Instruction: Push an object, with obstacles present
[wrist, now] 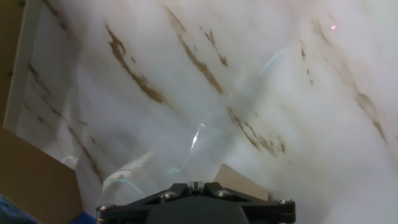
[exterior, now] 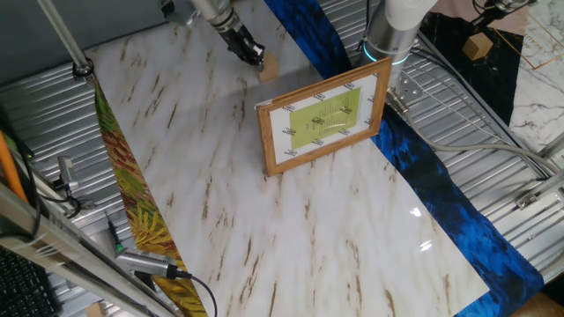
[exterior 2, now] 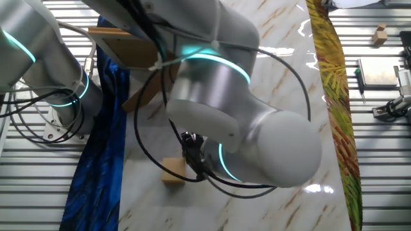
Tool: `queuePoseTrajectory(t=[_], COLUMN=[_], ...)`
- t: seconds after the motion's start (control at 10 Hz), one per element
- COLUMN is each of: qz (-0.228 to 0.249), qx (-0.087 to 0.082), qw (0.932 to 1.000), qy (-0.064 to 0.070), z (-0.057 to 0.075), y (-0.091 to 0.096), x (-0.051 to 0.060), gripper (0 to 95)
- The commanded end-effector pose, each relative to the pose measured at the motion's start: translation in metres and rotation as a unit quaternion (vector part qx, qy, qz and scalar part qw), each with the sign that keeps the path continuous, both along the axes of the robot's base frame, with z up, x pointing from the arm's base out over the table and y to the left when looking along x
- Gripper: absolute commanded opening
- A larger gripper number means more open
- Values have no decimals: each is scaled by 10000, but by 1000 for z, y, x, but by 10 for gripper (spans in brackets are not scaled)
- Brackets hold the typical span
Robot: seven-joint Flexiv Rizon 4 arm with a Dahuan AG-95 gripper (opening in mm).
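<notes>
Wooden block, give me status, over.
Gripper looks shut, low beside the wooden block. Block not gripped, sits near the blue cloth. Upright picture frame stands close by, possible obstacle.

A white marble-patterned sheet (exterior: 308, 238) covers the middle of the table. A blue cloth strip (exterior: 423, 167) borders it from 12 to 4 o'clock, and a leaf-printed strip (exterior: 132, 198) from 10 to 7 o'clock. Ribbed metal tabletop (exterior: 493, 163) shows beyond both. A loose wooden block (exterior: 477, 44) lies at 1 o'clock and a black keyboard (exterior: 19, 283) at 8 o'clock.
</notes>
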State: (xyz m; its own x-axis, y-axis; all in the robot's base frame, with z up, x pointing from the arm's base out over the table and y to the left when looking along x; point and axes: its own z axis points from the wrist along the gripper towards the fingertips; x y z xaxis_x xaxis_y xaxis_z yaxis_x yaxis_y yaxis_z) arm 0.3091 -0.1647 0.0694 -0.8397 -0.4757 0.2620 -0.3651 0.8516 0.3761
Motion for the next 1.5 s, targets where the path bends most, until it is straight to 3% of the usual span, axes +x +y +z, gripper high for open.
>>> queuePoseTrajectory(t=[0.1, 0.7, 0.8, 0.9, 1.3, 1.5], qz=[-85, -235, -377, -427, -328, -143], qx=[95, 218, 380, 422, 357, 218], qw=[9999, 9995, 9984, 9980, 9987, 9996], qy=[42, 73, 153, 208, 179, 116], z=[-1, -7, -6, -1, 2, 6], y=[-9, -53, -55, -53, -48, -45], x=[-5, -35, -36, -35, -31, -29], gripper=[0, 0, 0, 0, 0, 0])
